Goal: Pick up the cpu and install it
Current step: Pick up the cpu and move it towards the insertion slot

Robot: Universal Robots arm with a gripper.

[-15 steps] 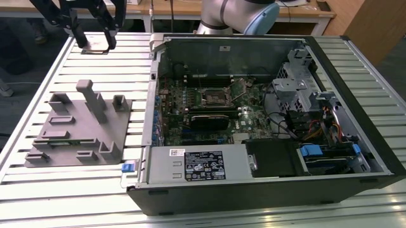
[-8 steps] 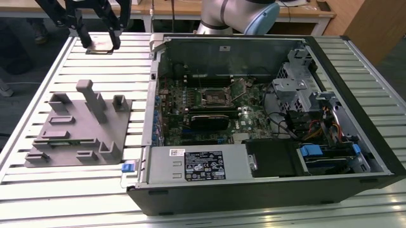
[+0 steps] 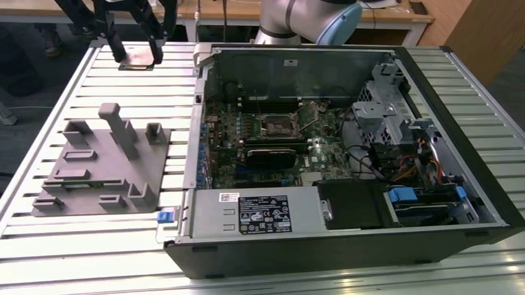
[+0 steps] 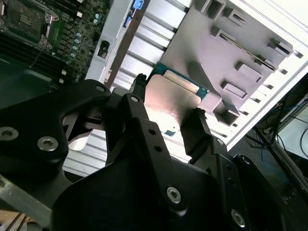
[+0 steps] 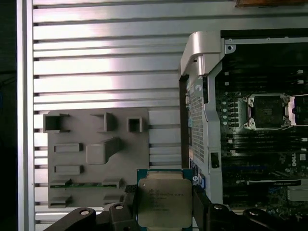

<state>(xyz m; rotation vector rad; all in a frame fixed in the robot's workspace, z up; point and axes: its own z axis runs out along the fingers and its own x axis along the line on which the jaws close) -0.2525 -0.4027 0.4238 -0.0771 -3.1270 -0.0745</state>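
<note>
Black gripper clamped the cpu by two opposite edges, its silver top plain in both wrist views. Both hung above the slatted tabletop, beyond the grey tray, toward the exterior view's left of the open computer case.

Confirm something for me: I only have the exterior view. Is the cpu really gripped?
Observer: Yes. In the first wrist view the gripper is shut on the cpu, one finger on each of two opposite edges.
Operator: Which face is toward that camera?
Observer: The silver metal top, with a thin green rim showing around it.
Operator: Is the socket free?
Observer: In the first wrist view the socket looks like a dark square with no chip in it.
</note>
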